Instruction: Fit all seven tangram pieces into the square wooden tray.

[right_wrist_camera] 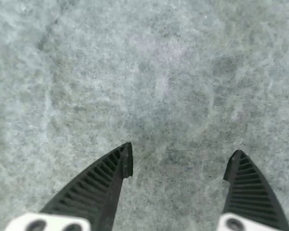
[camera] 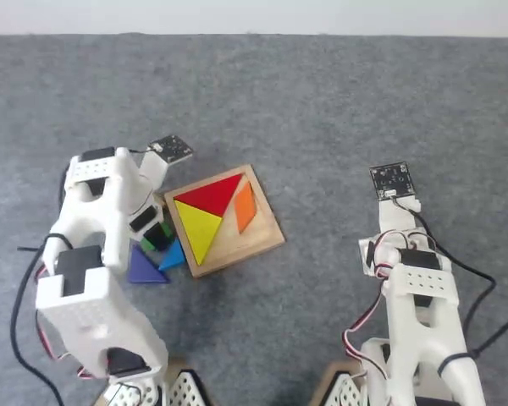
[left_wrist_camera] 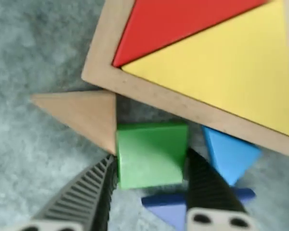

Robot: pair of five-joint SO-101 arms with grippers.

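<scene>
**Left wrist view: hand closing on the green square, beside the tray**

Left wrist view. Left hand [left_wrist_camera: 151, 159] is down among the loose pieces. Its two fingers [left_wrist_camera: 86, 197] are closing in to the width of the green square [left_wrist_camera: 151, 154], one by each opposite side. The square sits flat, just off the outer rim of the square wooden tray [left_wrist_camera: 149, 94]. A tan triangle [left_wrist_camera: 84, 115] lies against one side of the square, a short edge close by the tray corner. A light blue triangle [left_wrist_camera: 229, 154] lies on the square's other side, hard against the tray rim. A dark blue triangle [left_wrist_camera: 171, 211] is partly covered by the far finger; I cannot tell whether it touches the square.

High view. The tray rests tilted on the grey desk [camera: 322, 110], between the two arms and nearer the left one. Three pieces are seated in it. The red triangle [camera: 210, 196] and yellow triangle [camera: 199, 227] meet along one edge. The orange piece [camera: 245, 207] sits beside them towards the right arm. The rest of the tray floor is bare wood. The four loose pieces cluster on the desk on the tray's left-arm side.

Right wrist view. Right hand [right_wrist_camera: 183, 149] is spread wide with nothing between the fingers, over bare grey desk, well apart from the tray.
</scene>
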